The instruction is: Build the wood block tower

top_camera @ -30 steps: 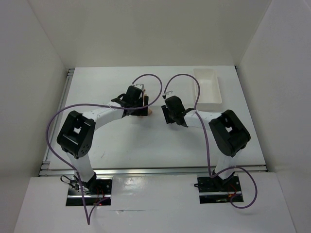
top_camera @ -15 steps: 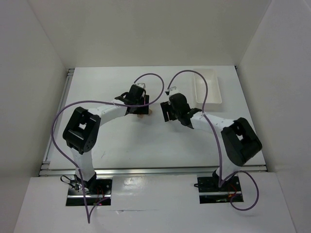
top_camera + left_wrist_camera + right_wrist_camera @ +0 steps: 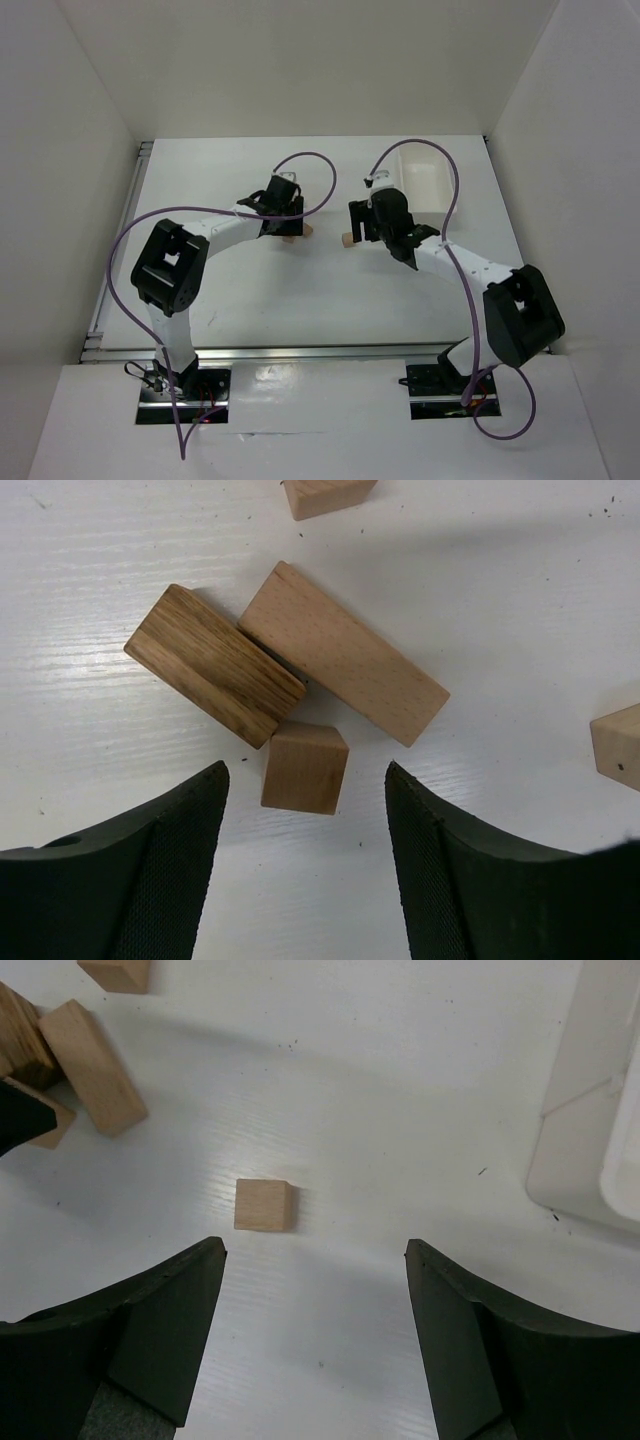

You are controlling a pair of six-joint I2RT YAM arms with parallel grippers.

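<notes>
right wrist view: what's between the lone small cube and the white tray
Nothing. In the right wrist view the table between the small cube and the white tray is bare, apart from a few dark specks.

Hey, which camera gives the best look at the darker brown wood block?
The left wrist view: the darker brown block lies flat and whole there, beside the long light block. The right wrist view catches only a corner of it at the left frame edge. In the top view the left arm seems to cover it.
</notes>
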